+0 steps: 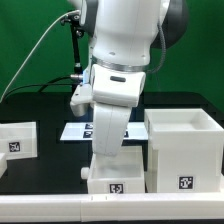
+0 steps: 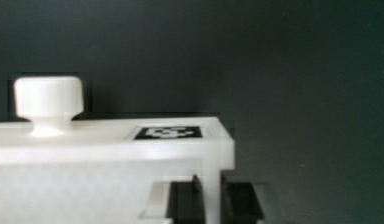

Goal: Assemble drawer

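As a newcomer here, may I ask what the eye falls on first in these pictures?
The big white robot arm fills the middle of the exterior view, reaching down to a white drawer in the foreground, beside the tall cube casing on the exterior view's right. In the wrist view the drawer's knob stands out against the dark background, and the fingers straddle a thin white wall.

The black table carries a cube casing, a drawer and the marker board.
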Controlling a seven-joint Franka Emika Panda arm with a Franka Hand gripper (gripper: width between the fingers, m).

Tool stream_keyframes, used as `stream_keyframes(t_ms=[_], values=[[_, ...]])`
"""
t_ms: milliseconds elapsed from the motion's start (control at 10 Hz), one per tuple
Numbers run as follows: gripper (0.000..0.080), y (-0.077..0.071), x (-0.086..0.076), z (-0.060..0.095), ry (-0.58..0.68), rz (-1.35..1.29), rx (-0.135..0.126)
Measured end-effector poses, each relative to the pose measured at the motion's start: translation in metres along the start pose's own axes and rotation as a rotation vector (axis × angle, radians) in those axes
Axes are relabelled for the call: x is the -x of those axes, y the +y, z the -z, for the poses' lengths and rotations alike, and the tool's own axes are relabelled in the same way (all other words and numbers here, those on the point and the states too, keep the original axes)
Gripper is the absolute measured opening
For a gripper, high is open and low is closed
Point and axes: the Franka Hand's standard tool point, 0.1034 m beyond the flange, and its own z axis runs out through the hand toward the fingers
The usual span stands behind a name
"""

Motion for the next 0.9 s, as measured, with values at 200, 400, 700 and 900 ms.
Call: stream_keyframes(t_ms=[200,400,700,900], values=[[0.0038,0.001,-0.0004,-0.0011,0.003,-0.001,0.01],[0.0038,0.0006,-0.0003,-0.0021,0.002,-0.001,0.008],[0.0038,0.0004,-0.0003,-0.0028,0.002,-0.001,0.007],[0.0038,0.0003,-0.0003,-0.0029,0.002,-0.001,0.006]])
